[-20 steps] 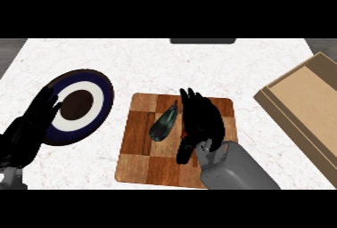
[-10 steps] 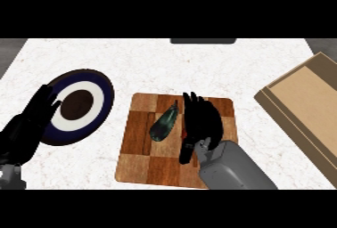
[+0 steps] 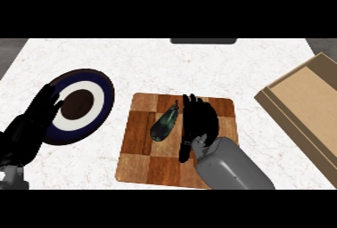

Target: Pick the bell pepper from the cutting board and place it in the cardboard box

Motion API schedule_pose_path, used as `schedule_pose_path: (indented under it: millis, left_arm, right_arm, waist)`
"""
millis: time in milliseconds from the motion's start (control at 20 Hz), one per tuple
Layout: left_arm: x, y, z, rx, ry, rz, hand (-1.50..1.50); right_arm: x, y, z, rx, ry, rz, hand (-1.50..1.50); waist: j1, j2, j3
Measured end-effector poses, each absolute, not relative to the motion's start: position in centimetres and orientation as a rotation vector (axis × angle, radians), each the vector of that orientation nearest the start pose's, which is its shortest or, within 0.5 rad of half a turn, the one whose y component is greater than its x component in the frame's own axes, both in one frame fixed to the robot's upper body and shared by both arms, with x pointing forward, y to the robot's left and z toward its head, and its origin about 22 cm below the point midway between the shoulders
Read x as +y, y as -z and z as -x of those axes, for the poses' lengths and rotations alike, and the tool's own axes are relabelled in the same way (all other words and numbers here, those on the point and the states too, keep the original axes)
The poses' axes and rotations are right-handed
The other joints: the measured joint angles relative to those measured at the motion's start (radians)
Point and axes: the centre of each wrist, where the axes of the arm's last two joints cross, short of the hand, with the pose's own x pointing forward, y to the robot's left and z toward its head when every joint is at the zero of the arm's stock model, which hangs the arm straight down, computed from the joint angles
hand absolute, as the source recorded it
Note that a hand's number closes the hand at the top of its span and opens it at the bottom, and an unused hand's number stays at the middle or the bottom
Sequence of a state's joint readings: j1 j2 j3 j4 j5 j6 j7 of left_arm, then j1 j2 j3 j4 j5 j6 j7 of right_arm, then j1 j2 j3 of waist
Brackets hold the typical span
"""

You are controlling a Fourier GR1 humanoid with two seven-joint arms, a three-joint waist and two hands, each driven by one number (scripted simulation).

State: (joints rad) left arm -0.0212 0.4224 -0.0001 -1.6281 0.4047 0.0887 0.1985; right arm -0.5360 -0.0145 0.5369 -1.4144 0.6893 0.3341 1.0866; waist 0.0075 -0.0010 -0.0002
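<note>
Big cardboard box [image 3: 306,111] sits far right on the surface [image 3: 197,67]. Bell pepper [image 3: 164,124] lies on the cutting board [image 3: 141,156], right hand [image 3: 199,122] just over it, fingers straight, holding nothing. Closing now could nudge it sideways, I reckon.

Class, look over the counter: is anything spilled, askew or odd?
Nothing is spilled or damaged. Nothing looks odd: the long, dark, slim vegetable on the cutting board is an eggplant, beside the bell pepper. The right hand is over the pepper.
</note>
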Motion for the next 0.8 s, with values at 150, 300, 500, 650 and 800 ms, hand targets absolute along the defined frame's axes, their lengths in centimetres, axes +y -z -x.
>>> schedule_pose_path:
  millis: [150,300,500,650,800]
  left_arm:
    - [31.6,-5.1,-24.7,-1.443,-0.047,-0.052,0.00]
    - [31.8,-4.7,-24.7,-1.441,-0.051,-0.057,0.00]
    - [31.9,-4.9,-24.5,-1.442,-0.045,-0.054,0.00]
    - [32.4,-5.3,-24.2,-1.445,-0.043,-0.055,0.00]
    - [32.4,-5.5,-24.2,-1.448,-0.041,-0.053,0.00]
  right_arm:
    - [-5.2,-7.9,-29.1,-0.821,-1.142,0.724,-1.50]
    - [-5.6,-7.1,-29.0,-0.801,-1.142,0.722,-1.50]
    - [-6.3,-6.1,-29.0,-0.776,-1.143,0.731,-1.50]
    - [-6.3,-6.2,-29.1,-0.778,-1.136,0.732,-1.50]
    - [-6.2,-5.9,-29.2,-0.772,-1.141,0.735,1.50]
  waist:
    - [-0.002,0.000,0.000]
    - [-0.004,0.000,0.000]
    - [-0.004,0.000,0.000]
    - [-0.003,0.000,0.000]
    - [-0.003,0.000,0.000]
